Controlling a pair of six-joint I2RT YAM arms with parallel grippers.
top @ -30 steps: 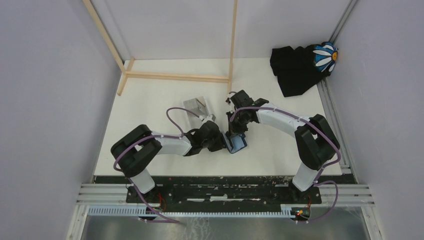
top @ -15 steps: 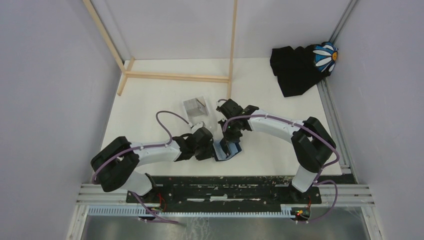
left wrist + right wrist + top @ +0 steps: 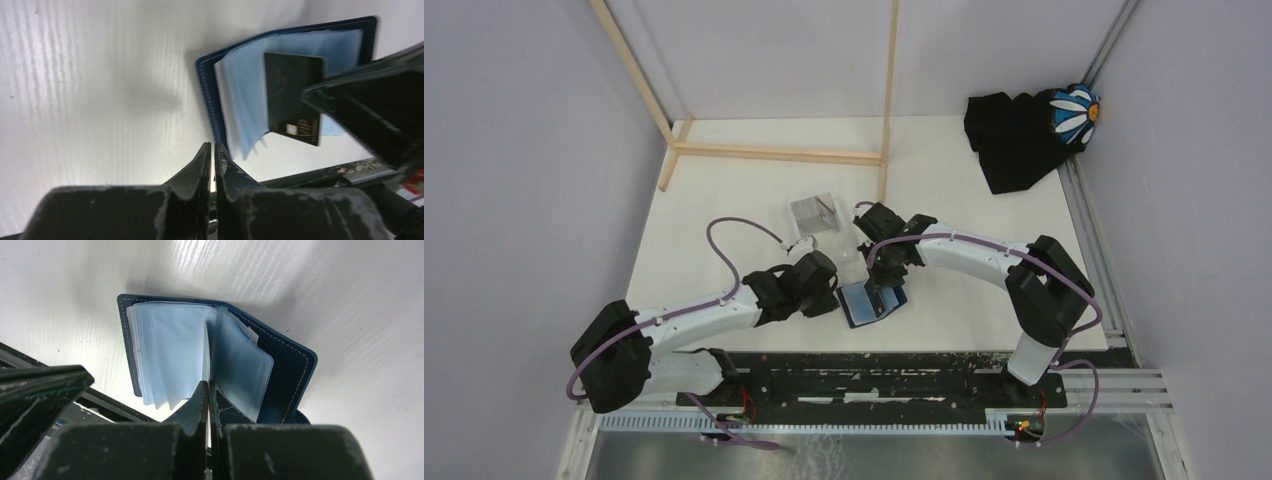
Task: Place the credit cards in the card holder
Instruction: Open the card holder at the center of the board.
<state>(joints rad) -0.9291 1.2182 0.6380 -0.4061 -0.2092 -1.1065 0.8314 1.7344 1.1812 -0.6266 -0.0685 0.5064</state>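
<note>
The card holder (image 3: 860, 306) lies open at the near edge of the table (image 3: 724, 230), its sleeves likely floppy. At its 9 o'clock the left gripper (image 3: 214, 147) is closed and empty. From 12 o'clock the right gripper (image 3: 208, 386) clamps a credit card (image 3: 290, 95) by its edge — probably stiff and slippery.

You work on a white table (image 3: 724, 200) boxed in by plain, pale grey-lilac walls (image 3: 524, 150) under even light. A light wooden frame (image 3: 774, 153) stands at the far side. A black cloth (image 3: 1009, 140) with a daisy print lies in the far right corner. Metal rails (image 3: 874, 385) run along the near edge.
</note>
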